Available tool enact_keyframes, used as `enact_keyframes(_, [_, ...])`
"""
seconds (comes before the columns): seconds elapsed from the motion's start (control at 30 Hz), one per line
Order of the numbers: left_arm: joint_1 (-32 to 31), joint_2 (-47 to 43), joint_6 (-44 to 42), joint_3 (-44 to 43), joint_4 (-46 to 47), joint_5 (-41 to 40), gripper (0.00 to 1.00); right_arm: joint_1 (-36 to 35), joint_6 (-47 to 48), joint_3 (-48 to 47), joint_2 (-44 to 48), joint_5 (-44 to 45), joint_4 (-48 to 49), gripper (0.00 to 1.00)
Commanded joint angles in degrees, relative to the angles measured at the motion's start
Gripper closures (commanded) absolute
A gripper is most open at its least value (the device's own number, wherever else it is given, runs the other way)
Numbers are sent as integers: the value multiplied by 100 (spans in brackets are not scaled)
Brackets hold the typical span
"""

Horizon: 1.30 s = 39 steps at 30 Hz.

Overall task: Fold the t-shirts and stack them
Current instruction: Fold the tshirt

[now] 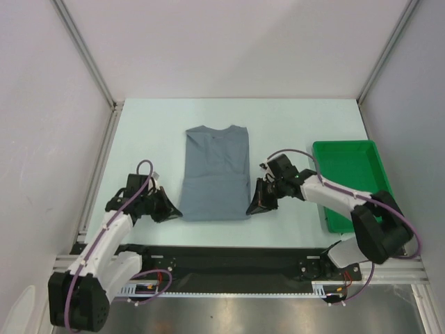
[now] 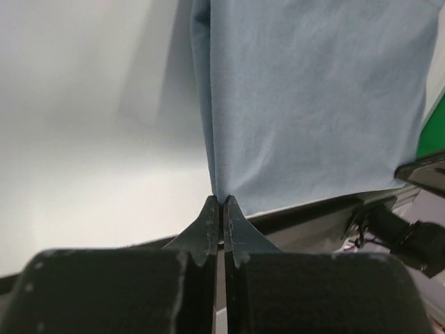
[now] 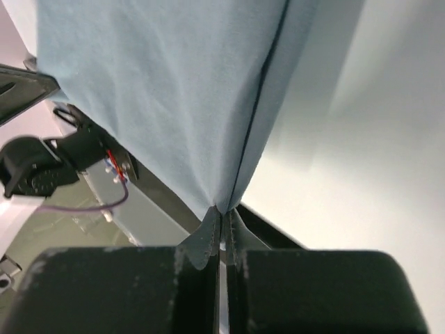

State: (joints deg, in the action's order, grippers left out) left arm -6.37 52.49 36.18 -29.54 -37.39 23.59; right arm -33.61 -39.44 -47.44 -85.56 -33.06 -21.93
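One slate blue-grey t-shirt [image 1: 217, 174] is mid-table with its near end held up off the table, folded lengthwise into a narrow strip with its neck at the far end. My left gripper [image 1: 177, 211] is at its near left corner. In the left wrist view the jaws [image 2: 222, 200] are closed with the corner of the cloth [image 2: 313, 97] pinched at their tips. My right gripper [image 1: 252, 207] is at the near right corner. In the right wrist view its jaws [image 3: 224, 211] are closed on the doubled hem of the shirt [image 3: 160, 90]. No other shirt is in view.
A green plastic tray [image 1: 344, 144] stands at the right, just beyond the right arm, and looks empty; its edge shows in the left wrist view [image 2: 432, 136]. A black strip [image 1: 229, 257] runs along the table's near edge. White walls close in the sides and back.
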Motion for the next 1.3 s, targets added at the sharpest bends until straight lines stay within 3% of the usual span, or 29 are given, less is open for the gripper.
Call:
enact_keyframes(0.0, [-206, -554, 222, 150, -839, -188, 100, -67, -143, 340, 766, -17, -662, 100])
enact_keyframes(0.17, [-233, -1880, 617, 168, -1499, -206, 100, -93, -151, 744, 1419, 19, -1111, 100])
enact_keyframes(0.47, [-233, -1831, 223, -1009, -1922, -408, 100, -94, -248, 34, 1701, 264, -1577, 100])
enact_keyframes(0.97, [-215, 1708, -226, -3057, -446, -548, 100, 917, 674, -2777, -627, 116, -1780, 100])
enact_keyframes(1.27, [-127, 3715, -665, -4735, -261, -602, 100, 1382, 1088, -4580, -2482, -209, -2034, 100])
